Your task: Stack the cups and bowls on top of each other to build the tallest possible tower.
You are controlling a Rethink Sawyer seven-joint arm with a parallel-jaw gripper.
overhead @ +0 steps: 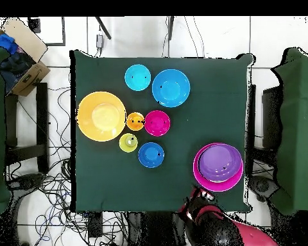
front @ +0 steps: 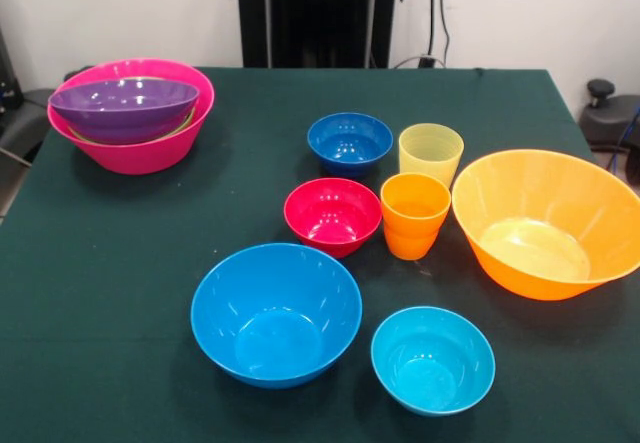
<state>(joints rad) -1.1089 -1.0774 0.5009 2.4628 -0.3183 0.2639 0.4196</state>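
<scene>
The tower is a large pink bowl [front: 140, 148] [overhead: 204, 178] at the table's far left in the front view, holding a purple bowl [front: 125, 108] [overhead: 219, 161] with a lime green rim [front: 185, 121] showing under it. Loose on the cloth are a sky blue bowl [front: 275, 313] [overhead: 171, 88], a cyan bowl [front: 432, 360] [overhead: 138, 77], a red bowl [front: 332, 215] [overhead: 157, 123], a dark blue bowl [front: 349, 142] [overhead: 151, 155] and a large orange bowl [front: 545, 223] [overhead: 102, 116]. The pale yellow cup [front: 431, 153] [overhead: 128, 142] and the orange cup [front: 414, 213] [overhead: 135, 121] stand upright, close together. The gripper [overhead: 198, 197] is drawn back at the table's edge beside the tower.
The table has a dark green cloth [front: 120, 283]. Other tables stand at both sides of it in the overhead view, and a cardboard box [overhead: 25, 48] sits at the top left. Cables lie on the floor around the table.
</scene>
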